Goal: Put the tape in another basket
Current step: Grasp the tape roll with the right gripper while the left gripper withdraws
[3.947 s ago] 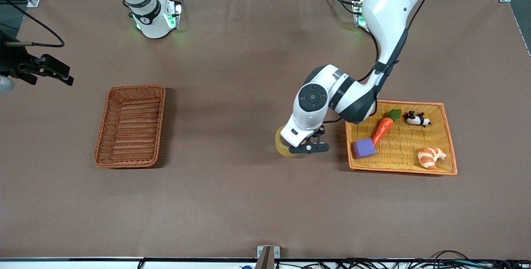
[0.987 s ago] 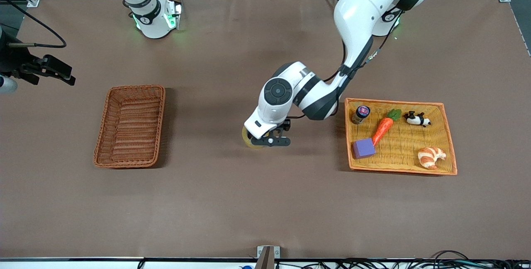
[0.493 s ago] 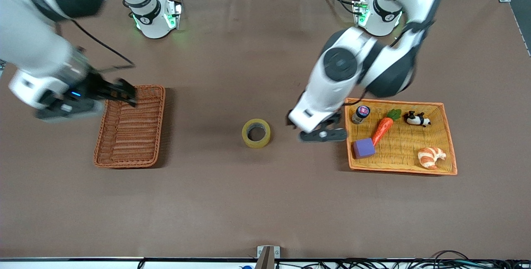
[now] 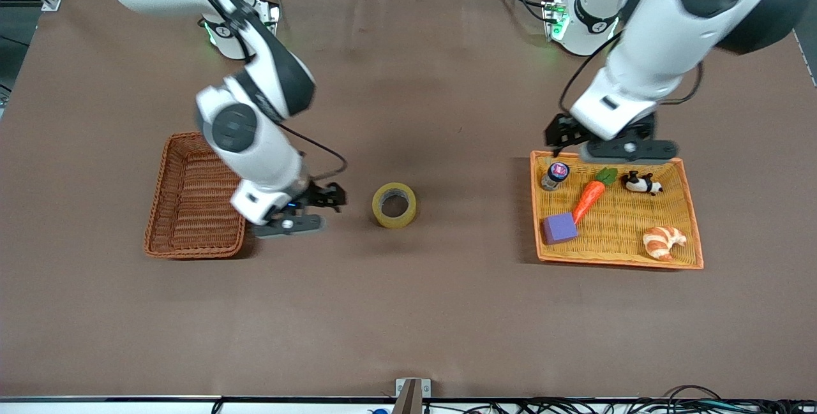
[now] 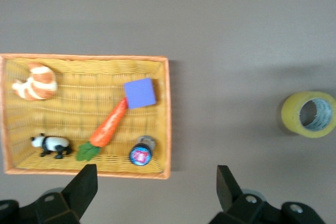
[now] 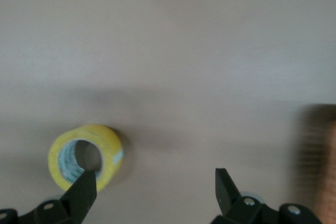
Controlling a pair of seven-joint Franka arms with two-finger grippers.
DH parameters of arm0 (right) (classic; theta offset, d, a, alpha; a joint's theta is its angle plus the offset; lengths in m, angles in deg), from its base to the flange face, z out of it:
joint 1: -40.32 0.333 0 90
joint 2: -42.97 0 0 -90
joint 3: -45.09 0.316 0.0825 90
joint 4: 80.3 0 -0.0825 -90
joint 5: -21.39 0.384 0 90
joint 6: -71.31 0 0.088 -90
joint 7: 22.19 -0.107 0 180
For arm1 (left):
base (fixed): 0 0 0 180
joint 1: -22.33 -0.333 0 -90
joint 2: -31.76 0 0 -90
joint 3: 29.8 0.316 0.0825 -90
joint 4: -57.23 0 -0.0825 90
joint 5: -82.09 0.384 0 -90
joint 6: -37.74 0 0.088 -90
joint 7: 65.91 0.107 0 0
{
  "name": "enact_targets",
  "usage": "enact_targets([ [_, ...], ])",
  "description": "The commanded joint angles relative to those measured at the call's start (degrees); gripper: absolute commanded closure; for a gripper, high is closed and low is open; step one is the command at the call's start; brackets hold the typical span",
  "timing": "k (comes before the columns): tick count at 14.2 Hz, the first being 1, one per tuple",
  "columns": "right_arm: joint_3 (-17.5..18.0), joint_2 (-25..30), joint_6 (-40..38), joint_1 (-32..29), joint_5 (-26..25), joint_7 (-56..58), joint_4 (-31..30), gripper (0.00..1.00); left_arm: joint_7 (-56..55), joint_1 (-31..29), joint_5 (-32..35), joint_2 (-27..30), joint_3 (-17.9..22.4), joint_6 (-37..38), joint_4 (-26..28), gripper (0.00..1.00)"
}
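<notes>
The tape [image 4: 394, 222], a yellowish ring, lies flat on the brown table midway between the two baskets; nothing holds it. It also shows in the left wrist view [image 5: 290, 115] and the right wrist view [image 6: 111, 153]. The reddish-brown wicker basket [image 4: 198, 197] stands empty toward the right arm's end. My right gripper [image 4: 306, 211] is open and empty, well above the table between that basket and the tape; in its wrist view [image 6: 154, 190] one finger is beside the tape. My left gripper [image 4: 613, 146] is open and empty, up over the orange tray's edge nearest the robots.
The orange-yellow tray [image 4: 613, 229] toward the left arm's end holds a small jar [image 4: 555, 175], a carrot [image 4: 590, 194], a panda [image 4: 641, 182], a purple cube [image 4: 560, 228] and a croissant [image 4: 664, 242]. Cables run along the table's front edge.
The left gripper let go of the tape at mid-table and drew back over the tray. The right arm swung in over the basket and is still moving toward the tape.
</notes>
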Motion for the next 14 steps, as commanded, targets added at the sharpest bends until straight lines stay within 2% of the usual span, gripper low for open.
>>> enact_targets([
  [1,1.88,-5.31,4.12,2.31,-2.50,-2.90,1.61,0.00,5.10,-3.43,-1.65,3.12,-0.25,2.58,0.82,0.00],
  [5,1.97,-9.62,7.21,6.18,-10.49,-8.69,1.52,0.00,9.25,-6.69,-2.18,3.21,0.11,4.79,-1.65,0.00],
  [9,1.97,-13.05,8.53,7.86,-14.63,-9.75,1.43,0.00,9.43,-10.64,-4.18,3.73,-0.33,5.32,-2.71,0.00],
  [11,1.97,-15.33,11.42,8.48,-17.52,-12.29,1.34,0.00,12.39,-10.30,-7.53,4.96,1.67,6.28,-2.44,0.00],
  [13,1.97,-15.87,12.05,8.22,-19.56,-13.97,1.08,0.00,13.73,-8.19,-7.63,5.58,5.45,7.59,-2.27,0.00],
  [14,1.88,-16.04,12.05,8.13,-19.65,-13.97,0.99,0.00,13.73,-8.10,-7.54,6.28,5.99,8.47,-2.09,0.00],
])
